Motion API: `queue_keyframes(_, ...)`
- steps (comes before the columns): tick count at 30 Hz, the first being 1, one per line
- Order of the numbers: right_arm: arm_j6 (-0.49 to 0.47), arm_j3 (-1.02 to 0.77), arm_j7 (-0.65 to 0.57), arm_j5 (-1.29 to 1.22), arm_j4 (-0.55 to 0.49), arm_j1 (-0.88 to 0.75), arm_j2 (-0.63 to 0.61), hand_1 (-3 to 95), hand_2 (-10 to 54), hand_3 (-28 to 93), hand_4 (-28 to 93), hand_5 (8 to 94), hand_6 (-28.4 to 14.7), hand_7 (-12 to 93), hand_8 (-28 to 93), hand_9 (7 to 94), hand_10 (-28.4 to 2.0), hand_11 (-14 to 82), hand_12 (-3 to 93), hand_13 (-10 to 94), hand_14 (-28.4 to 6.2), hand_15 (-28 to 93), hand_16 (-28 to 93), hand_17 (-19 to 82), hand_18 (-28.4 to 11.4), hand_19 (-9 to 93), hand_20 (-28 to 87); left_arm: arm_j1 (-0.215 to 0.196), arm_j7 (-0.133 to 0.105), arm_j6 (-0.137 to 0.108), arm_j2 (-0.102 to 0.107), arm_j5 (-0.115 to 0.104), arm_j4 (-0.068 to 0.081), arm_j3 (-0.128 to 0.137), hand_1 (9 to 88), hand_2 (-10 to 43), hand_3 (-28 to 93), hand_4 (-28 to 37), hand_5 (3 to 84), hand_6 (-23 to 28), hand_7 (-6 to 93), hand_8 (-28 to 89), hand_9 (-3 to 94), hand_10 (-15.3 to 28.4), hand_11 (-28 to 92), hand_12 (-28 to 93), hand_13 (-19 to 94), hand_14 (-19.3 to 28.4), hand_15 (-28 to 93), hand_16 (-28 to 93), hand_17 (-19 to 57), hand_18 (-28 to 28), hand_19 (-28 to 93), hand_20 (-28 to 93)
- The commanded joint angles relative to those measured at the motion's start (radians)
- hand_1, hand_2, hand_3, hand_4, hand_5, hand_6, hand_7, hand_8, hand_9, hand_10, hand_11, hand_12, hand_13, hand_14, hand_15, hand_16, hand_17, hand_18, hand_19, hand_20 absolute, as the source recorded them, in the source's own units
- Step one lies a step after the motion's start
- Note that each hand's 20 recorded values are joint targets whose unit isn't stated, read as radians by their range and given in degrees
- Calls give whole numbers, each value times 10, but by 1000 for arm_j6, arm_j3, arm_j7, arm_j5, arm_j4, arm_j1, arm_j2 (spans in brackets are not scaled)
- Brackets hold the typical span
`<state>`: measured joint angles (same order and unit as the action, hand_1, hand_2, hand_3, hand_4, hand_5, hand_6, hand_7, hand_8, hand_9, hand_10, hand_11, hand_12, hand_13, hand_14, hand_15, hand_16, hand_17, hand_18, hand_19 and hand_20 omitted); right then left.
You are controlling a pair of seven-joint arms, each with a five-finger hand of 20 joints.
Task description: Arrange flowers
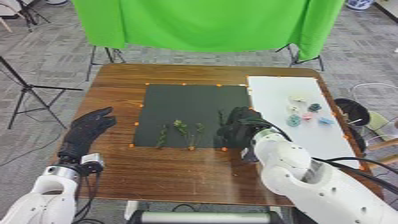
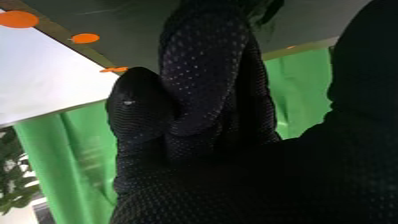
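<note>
Toward the dark mat's right edge, our partly open black-gloved right robot hand [image 1: 238, 131] might brush the thin green stem [image 1: 221, 118] askew if we close off-centre.

The right hand [image 1: 237, 129] hides part of the dark mat [image 1: 187, 107].

From my station, the head view comes through bright and fairly even, the light soft over the brown wooden bench [image 1: 124, 182], with a faint sheen on its near part. The flat white rectangular sheet [image 1: 271, 112] at right is the brightest stretch. The black-gloved right robot hand [image 1: 234, 128] reads very dark. In my right wrist view its textured glove is mostly deep shadow against bright green cloth [image 2: 80, 150].
</note>
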<state>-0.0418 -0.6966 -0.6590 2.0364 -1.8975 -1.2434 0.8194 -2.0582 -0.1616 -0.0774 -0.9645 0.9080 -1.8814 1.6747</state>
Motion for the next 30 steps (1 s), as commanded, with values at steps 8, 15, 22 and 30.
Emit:
queue_keyframes(8, -71, -50, 15, -34, -83, -29, -67, 254, -95, 646, -28, 601, 4, 128, -75, 746, -167, 129, 177, 935, -36, 475, 325, 661, -101, 930, 387, -14, 3, 0, -4, -2, -5, 6, 278, -95, 700, -207, 494, -15, 174, -82, 481, 125, 206, 140, 370, 157, 181, 14, 60, 126, 106, 184)
queue_keyframes(15, -67, -62, 41, -51, -104, -39, -88, 256, -95, 649, -29, 603, 5, 129, -76, 747, -166, 129, 177, 935, -37, 476, 323, 660, -101, 931, 383, -13, 6, 0, -4, -2, -5, 4, 278, -94, 700, -207, 495, -13, 172, -81, 481, 126, 206, 140, 370, 157, 182, 14, 59, 127, 107, 184)
queue_keyframes(22, 8, -140, 89, -64, -172, -77, -98, 258, -95, 649, -28, 608, 4, 134, -75, 755, -163, 133, 179, 937, -36, 484, 320, 662, -102, 932, 385, -13, 8, 2, -4, 0, -5, 1, 278, -93, 699, -207, 496, -13, 171, -81, 480, 126, 206, 141, 370, 157, 182, 14, 59, 126, 107, 184)
queue_keyframes(30, 98, -286, 107, -33, -220, -124, -117, 249, -95, 647, -34, 595, -18, 136, -68, 724, -163, 136, 185, 936, -33, 491, 316, 665, -102, 932, 394, -11, 8, 5, -4, 0, -3, 0, 278, -93, 699, -206, 495, -13, 172, -80, 480, 125, 206, 140, 370, 157, 182, 13, 59, 127, 108, 184)
